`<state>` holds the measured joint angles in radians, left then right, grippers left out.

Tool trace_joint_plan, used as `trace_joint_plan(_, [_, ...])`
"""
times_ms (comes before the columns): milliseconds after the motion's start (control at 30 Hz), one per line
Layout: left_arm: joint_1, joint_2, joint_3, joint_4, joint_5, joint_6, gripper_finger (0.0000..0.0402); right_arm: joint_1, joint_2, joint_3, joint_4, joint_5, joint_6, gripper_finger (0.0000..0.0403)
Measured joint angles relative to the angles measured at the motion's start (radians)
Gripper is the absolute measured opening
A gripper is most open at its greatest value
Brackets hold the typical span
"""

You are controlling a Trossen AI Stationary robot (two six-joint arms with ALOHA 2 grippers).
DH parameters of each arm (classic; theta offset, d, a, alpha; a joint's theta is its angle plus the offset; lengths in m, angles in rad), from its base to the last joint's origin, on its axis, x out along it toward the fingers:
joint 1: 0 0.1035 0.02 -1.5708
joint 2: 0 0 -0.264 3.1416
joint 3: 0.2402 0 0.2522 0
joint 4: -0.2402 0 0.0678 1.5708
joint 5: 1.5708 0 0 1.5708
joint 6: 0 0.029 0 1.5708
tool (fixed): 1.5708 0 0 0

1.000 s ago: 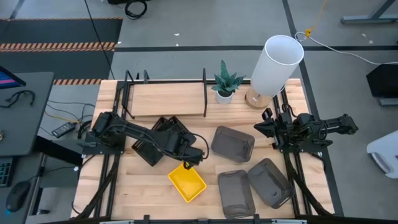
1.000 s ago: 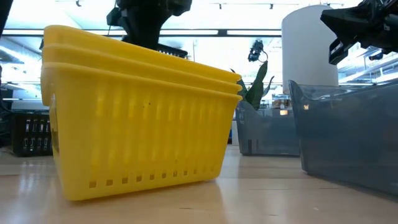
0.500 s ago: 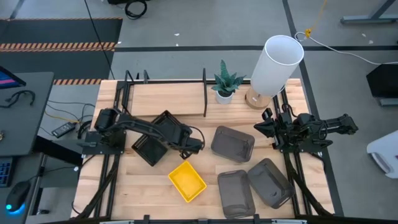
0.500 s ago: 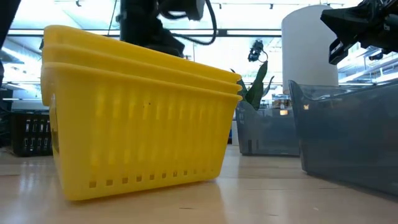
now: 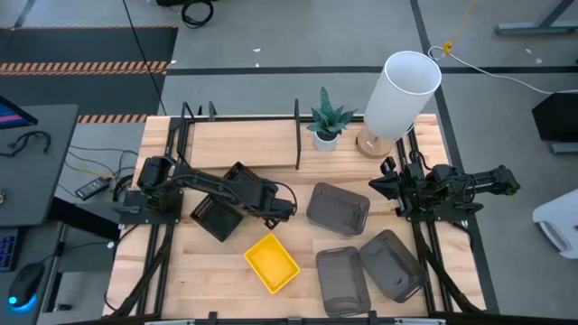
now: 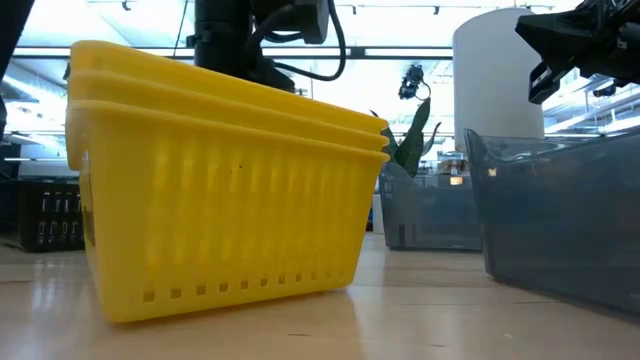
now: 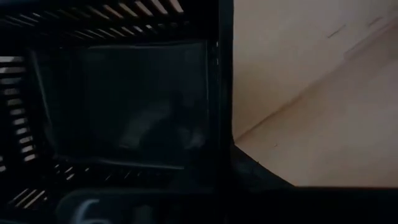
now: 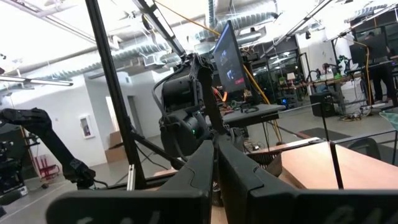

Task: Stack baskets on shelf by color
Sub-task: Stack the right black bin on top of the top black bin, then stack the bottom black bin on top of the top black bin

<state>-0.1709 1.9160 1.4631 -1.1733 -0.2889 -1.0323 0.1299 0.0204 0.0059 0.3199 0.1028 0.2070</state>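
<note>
Three nested yellow baskets stand on the table near its front. Black slatted baskets lie left of centre, one partly under my left arm. My left gripper points steeply down, shut, at the right rim of a black basket. Three grey baskets rest apart on the right half. The shelf stands at the far left with nothing on its board. My right gripper hangs raised at the right, shut on nothing. My left gripper comes from above at the black basket's rim, near a corner. Its own dark fingers hide the place, so I cannot tell whether it touches the rim.
A potted plant and a tall white cylinder lamp stand along the far edge, right of the shelf. Bare wood lies between the yellow stack and the table's left edge.
My left gripper has moved from beside the yellow stack's far corner toward the table's far edge and down, over the black baskets, staying shut. The yellow stack has stayed where it was.
</note>
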Motion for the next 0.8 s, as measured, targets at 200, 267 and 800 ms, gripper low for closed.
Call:
trace_joint_plan(200, [-0.001, 0.002, -0.001, 0.006, 0.045, -0.113, 0.0007, 0.0, 0.0, 0.0, 0.0, 0.0, 0.0, 0.0027])
trace_joint_plan(267, [-0.002, 0.002, -0.001, 0.019, 0.065, -0.131, 0.0007, 0.0, 0.0, 0.0, 0.0, 0.0, 0.0, 0.0027])
trace_joint_plan(800, [-0.01, 0.002, 0.048, 0.005, 0.081, -0.014, 0.0132, 0.0, 0.0, 0.0, 0.0, 0.0, 0.0, 0.0027])
